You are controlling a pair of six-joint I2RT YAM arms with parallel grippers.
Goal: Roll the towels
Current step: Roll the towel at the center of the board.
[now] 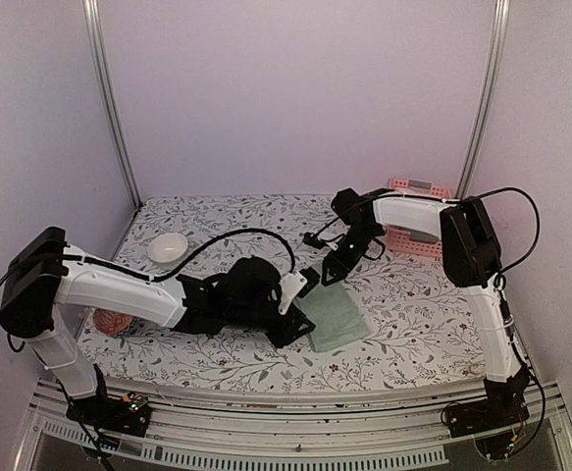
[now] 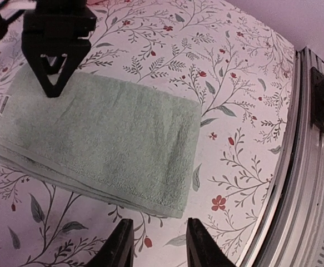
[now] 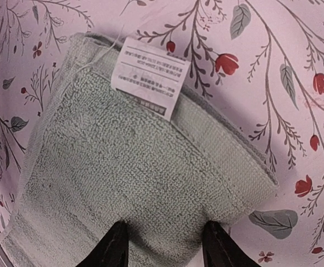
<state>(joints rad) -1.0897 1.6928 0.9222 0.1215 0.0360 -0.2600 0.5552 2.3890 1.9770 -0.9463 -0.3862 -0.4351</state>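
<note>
Floral cloth (image 1: 413, 324) covered the whole table, with pale walls closing it in. From the overhead camera, the sage-green towel (image 1: 338, 319) lay folded flat a little right of centre and low in the frame. The left gripper (image 1: 295, 319) hung at the towel's left edge, and the right gripper (image 1: 333, 270) reached down to its upper end. A white bowl (image 1: 168, 247) sat at centre left, and a pink basket (image 1: 418, 234) stood at the upper right, behind the right arm.

From the left wrist, the towel (image 2: 100, 139) stretched across the left and middle of the frame as a tidy folded rectangle. A bit of its white label (image 2: 0, 104) showed at the far left. The right gripper (image 2: 53, 55) came down in the upper left, its dark tip at the towel's upper edge. The left gripper (image 2: 159, 247) sat at the bottom edge of the frame with its fingers (image 2: 120, 245) apart. They held nothing, and only printed cloth showed between them, just below the towel's lower edge. A metal rail (image 2: 295, 167) curved down the right side.

From the right wrist, the towel (image 3: 134, 172) filled the centre and lower left, and its label (image 3: 150, 75) lay folded over the upper edge. The right gripper (image 3: 164, 250) had its fingers (image 3: 111, 247) spread wide at the bottom of the frame. Terry lay flat between them, not pinched. I could not tell whether the tips touched it.
</note>
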